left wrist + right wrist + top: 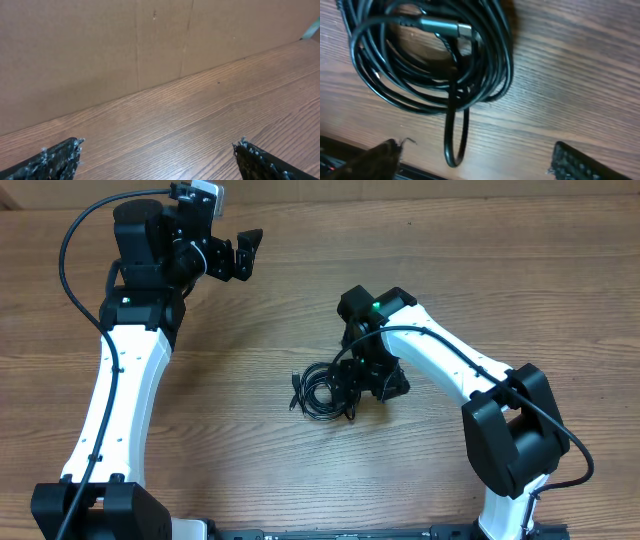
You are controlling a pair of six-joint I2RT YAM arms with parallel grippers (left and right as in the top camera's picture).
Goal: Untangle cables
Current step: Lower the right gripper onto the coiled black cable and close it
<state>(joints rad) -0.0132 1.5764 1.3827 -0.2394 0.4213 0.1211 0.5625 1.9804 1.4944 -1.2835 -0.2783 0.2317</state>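
Thin black cables point(318, 391) lie bunched in one coil mid-worktop point(300, 300). The right claw point(480, 159) hangs at the coil's edge, fingers spread, gripping nothing. The left claw point(160, 156), also released, hovers well apart.

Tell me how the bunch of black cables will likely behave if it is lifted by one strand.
The cables are thin and wound in loose loops, so they would probably sag and unwind rather than lift stiffly. One loop already sticks out and may snag. The bunch looks light, so a push would likely slide it on the table.
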